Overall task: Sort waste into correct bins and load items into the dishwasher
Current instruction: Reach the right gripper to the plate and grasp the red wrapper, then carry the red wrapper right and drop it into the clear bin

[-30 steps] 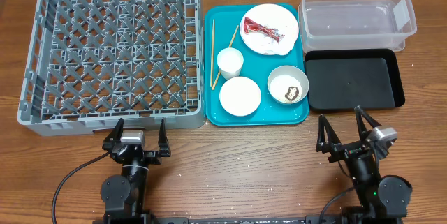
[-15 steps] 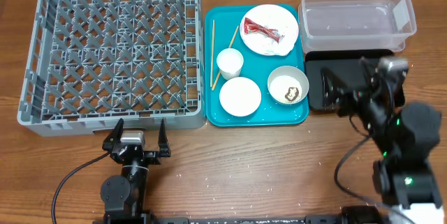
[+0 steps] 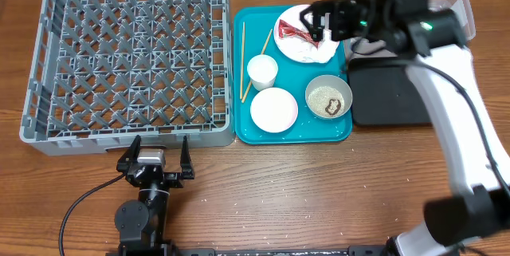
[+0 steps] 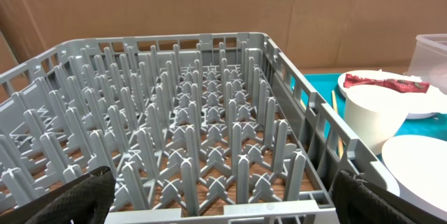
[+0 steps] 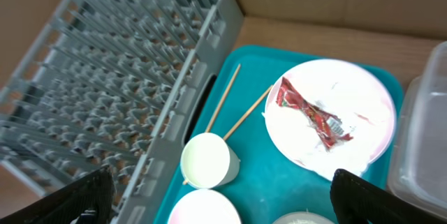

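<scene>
The grey dish rack [image 3: 127,57] fills the left and stands empty. On the teal tray [image 3: 296,72] are a white plate [image 3: 307,49] with a red wrapper [image 3: 296,31], a small white cup [image 3: 262,71], a smaller white dish [image 3: 273,109], a white bowl [image 3: 327,96] with rice and a brown scrap, and chopsticks [image 3: 243,61]. A white napkin lies under the wrapper. My right gripper [image 3: 325,23] hangs open and empty above the plate's right side; its wrist view shows the wrapper [image 5: 311,112] and cup [image 5: 205,161]. My left gripper [image 3: 156,154] is open and empty at the rack's near edge.
The clear tub [image 3: 462,9] at the back right is mostly hidden by my right arm. The black tray [image 3: 390,96] lies in front of it, right of the teal tray. The rack's front wall [image 4: 293,206] is close before my left fingers.
My right arm has swung from the table's front right, across the black tray, up to above the plate. The left arm and all objects have not moved.
</scene>
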`<state>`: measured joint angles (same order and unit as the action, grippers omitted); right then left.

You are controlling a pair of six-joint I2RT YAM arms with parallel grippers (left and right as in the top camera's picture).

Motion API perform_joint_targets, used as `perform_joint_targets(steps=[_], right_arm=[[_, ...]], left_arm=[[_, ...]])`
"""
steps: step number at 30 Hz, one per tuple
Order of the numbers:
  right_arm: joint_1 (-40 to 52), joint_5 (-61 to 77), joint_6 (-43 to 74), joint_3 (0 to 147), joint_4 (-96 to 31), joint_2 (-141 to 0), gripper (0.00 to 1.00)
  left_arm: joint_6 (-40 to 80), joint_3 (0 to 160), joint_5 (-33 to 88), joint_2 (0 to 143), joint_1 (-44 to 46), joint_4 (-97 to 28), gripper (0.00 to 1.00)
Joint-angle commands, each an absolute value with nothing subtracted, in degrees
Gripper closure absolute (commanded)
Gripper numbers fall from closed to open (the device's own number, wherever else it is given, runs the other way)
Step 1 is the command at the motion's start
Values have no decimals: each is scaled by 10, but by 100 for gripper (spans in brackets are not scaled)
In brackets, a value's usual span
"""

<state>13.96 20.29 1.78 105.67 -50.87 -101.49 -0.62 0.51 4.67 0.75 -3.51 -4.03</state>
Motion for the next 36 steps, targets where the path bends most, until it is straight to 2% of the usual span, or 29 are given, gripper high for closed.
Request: perform_joint_targets(steps=[1,4,5,7,11,16,22,24,26,29,30,32,36], right_arm=[[158,175,-5,1076,-504,-1075,0],[158,184,4,1073,-450,-1120,0],[158,201,60,1072,-415,-1142,0],[161,184,95,1072,-371,-1180,0],[189,-94,243,1072,-334,-1272,3],[198,-169,272,1072,-326,-1326,3],[198,-171,272,1072,-316,-1356,6],[198,-171,272,1072,-313,-1361,16],[198,-161,273,1072,-313,-1364,40],[198,-147,274,1072,-316,-1367,67],[199,-144,287,1072,-322,-1367,72],[199,-126,292,1074,-335,-1367,96],[199,-114,292,1134,-430,-1317,96]], left_arm=[[-13,3,44,3,-39,-41,0],[-13,3,44,3,-39,-41,0],[-13,3,44,3,-39,-41,0],[-13,3,44,3,-39,-41,0],[-13,3,44,3,-39,-41,0],[-13,3,44,3,-39,-41,0],[-13,3,44,3,-39,-41,0],[-13,3,44,3,-39,-41,0],[-13,3,44,3,-39,-41,0],[-13,3,44,3,-39,-41,0],[-13,3,44,3,-39,-41,0],[-13,3,44,3,-39,-41,0],[-13,3,44,3,-39,-41,0]])
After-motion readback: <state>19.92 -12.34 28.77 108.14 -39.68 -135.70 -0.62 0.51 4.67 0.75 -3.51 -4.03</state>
